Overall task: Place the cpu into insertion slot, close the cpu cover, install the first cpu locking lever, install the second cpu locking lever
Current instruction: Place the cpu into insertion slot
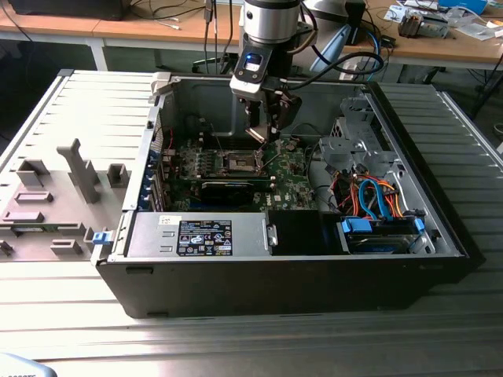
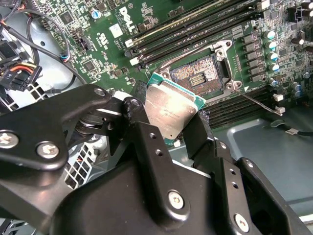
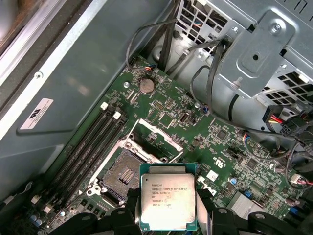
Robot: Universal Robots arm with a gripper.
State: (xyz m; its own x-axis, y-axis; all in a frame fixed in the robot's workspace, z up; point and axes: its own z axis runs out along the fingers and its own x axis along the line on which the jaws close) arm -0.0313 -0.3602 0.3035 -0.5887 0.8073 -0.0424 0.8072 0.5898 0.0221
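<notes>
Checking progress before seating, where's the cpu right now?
In both wrist views the cpu is gripped by the gripper, held above the green motherboard beside the open insertion slot.

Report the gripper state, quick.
Gripper: shut on the cpu, which is not yet in the insertion slot.

In the second wrist view the fingers (image 2: 146, 139) of the gripper (image 2: 168, 123) cover two edges of the cpu (image 2: 171, 107). In both wrist views the cpu hides the nearest corner of the slot (image 2: 198, 73), and the picture edge cuts off the gripper body. In the exterior view the arm (image 1: 271, 20) is cut off at 12 o'clock, a labelled box (image 1: 196, 236) hides the 6 o'clock edge of the board (image 1: 292, 169), and the cpu between the fingers is too small to make out.
</notes>
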